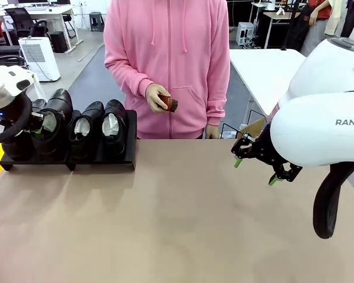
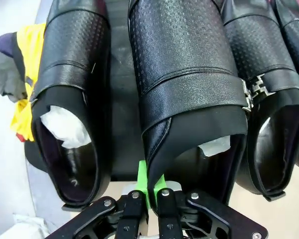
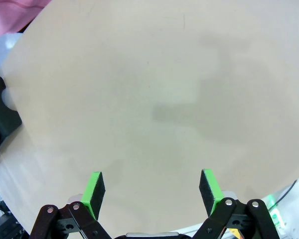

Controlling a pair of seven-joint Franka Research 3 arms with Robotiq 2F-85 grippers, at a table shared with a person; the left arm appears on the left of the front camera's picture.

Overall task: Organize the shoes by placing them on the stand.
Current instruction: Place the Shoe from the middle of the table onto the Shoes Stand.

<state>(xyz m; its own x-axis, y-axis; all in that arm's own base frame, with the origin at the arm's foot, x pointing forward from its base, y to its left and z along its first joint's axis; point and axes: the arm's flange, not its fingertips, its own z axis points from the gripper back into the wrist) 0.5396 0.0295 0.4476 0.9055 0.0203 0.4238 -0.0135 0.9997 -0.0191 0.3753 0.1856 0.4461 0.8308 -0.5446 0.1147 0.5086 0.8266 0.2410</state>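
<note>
Four glossy black shoes sit side by side on the low black stand (image 1: 106, 162) at the table's far left. My left gripper (image 1: 38, 122) (image 2: 152, 188) is shut on the heel collar of the second shoe from the left (image 1: 56, 115) (image 2: 184, 89), which rides slightly higher than the others. White paper shows inside the leftmost shoe (image 2: 72, 99) and the two right shoes (image 1: 88, 127) (image 1: 114, 124). My right gripper (image 1: 256, 165) (image 3: 152, 191) hangs open over bare table at the right, holding nothing.
A person in a pink hoodie stands behind the table, holding a small brown brush (image 1: 169, 104) in one hand. The tan table (image 1: 183, 218) stretches between the stand and my right arm. A corner of the stand (image 3: 0, 117) shows at the right wrist view's left edge.
</note>
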